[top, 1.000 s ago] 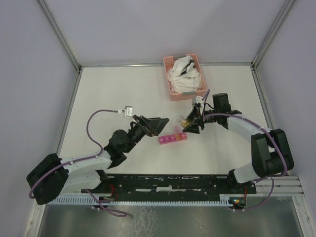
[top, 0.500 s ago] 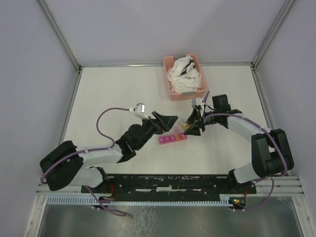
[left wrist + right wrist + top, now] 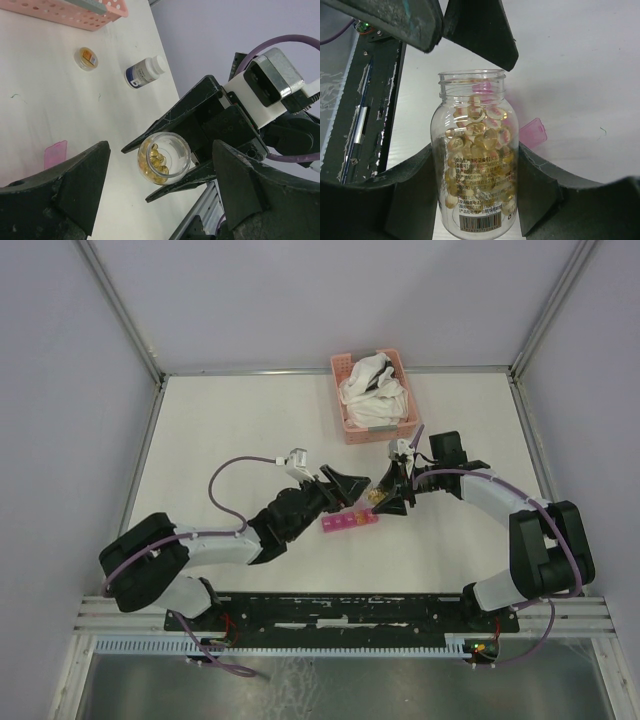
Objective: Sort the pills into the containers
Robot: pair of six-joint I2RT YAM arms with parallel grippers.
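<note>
My right gripper (image 3: 383, 499) is shut on a clear round jar (image 3: 475, 165) without a lid, full of yellow-orange pills (image 3: 479, 132). It holds the jar tilted, just above the right end of the magenta-pink strip box (image 3: 350, 521). My left gripper (image 3: 345, 486) is open and empty, right next to the jar on its left. In the left wrist view the jar's open mouth (image 3: 164, 159) faces the camera between my wide-open left fingers (image 3: 75, 190). One raised pink lid of the box (image 3: 532, 131) shows beyond the jar; the compartments are mostly hidden.
A pink lattice basket (image 3: 375, 395) with white cloth stands at the back. A white-capped white bottle with a dark blue label lies on the table beside a small round cap (image 3: 86, 58). The black base rail (image 3: 340, 610) runs along the near edge.
My left arm has reached forward and right, bringing its open gripper up beside the jar. My right gripper has shifted the jar slightly toward the strip box.
</note>
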